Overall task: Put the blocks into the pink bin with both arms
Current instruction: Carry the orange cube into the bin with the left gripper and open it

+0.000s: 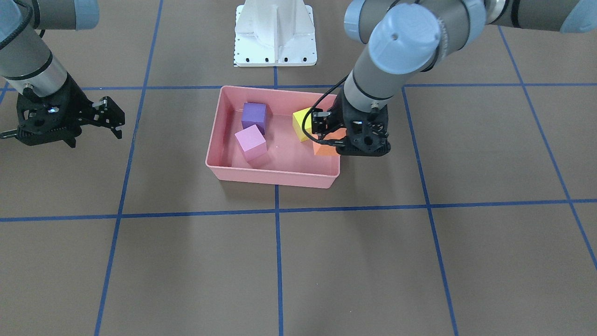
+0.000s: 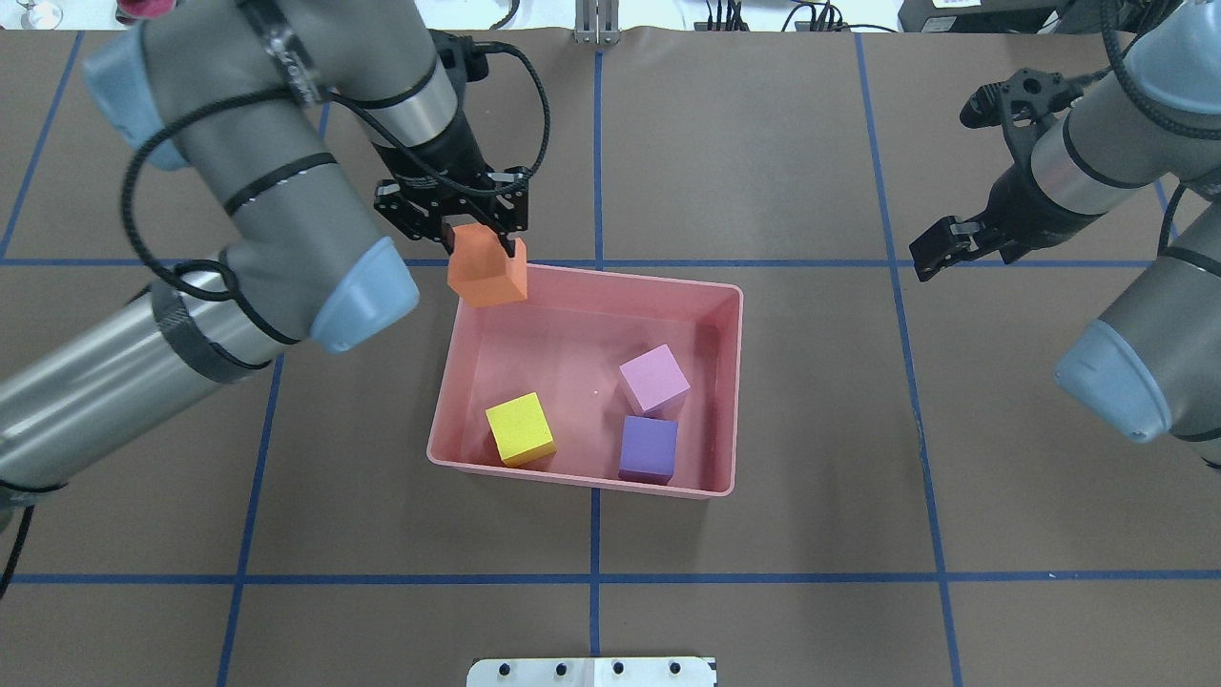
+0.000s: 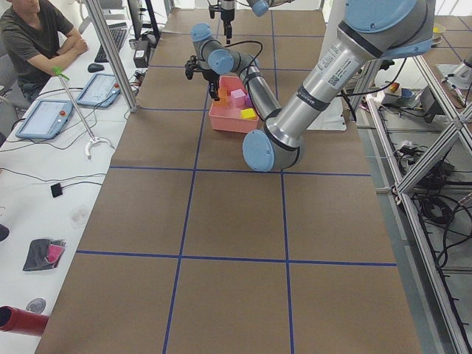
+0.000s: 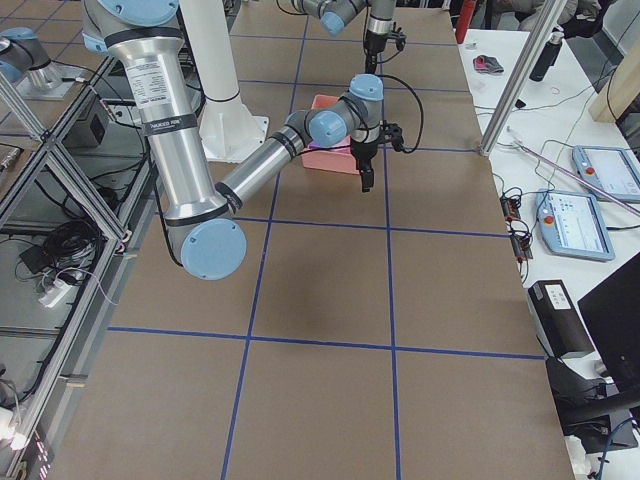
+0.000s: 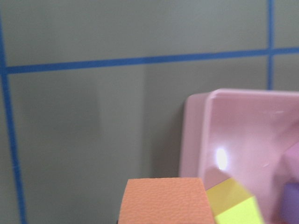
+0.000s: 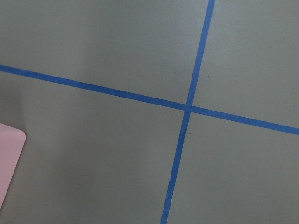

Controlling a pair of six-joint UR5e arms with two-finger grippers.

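- You see the left gripper (image 2: pixel 482 243) clamped on the small matte orange cube (image 2: pixel 486 274). Its 2 black fingers press opposite sides, and the cube hangs clear of the brown paper-covered table (image 2: pixel 763 143).
- Directly below that gripper is 1 rounded corner of the shallow, rectangular, glossy plastic pink bin (image 2: pixel 572 474). In the left wrist view the orange cube fills the bottom edge with the bin's corner just beside it. You cannot tell whether the cube hangs inside the rim or just outside it.
- From the left gripper, the rest of the bin stretches toward the right gripper and toward the robot's base.
- Inside the bin, the small matte yellow cube (image 2: pixel 520 428) lies nearest the left gripper, on its base side.
- The small matte light-pink cube (image 2: pixel 654 379) and the small matte purple cube (image 2: pixel 649 448) rest farther from the left gripper, in the half of the bin toward the right gripper. They sit just beside each other, and you cannot tell whether they touch.
- The right gripper (image 1: pixel 60 135) hovers over the table, well apart from the bin, with its 2 fingers spread wide and nothing between them.
- Below the right gripper, its wrist view shows 2 crossing blue tape lines (image 2: pixel 811 263) and a sliver of the bin's corner at the frame edge.
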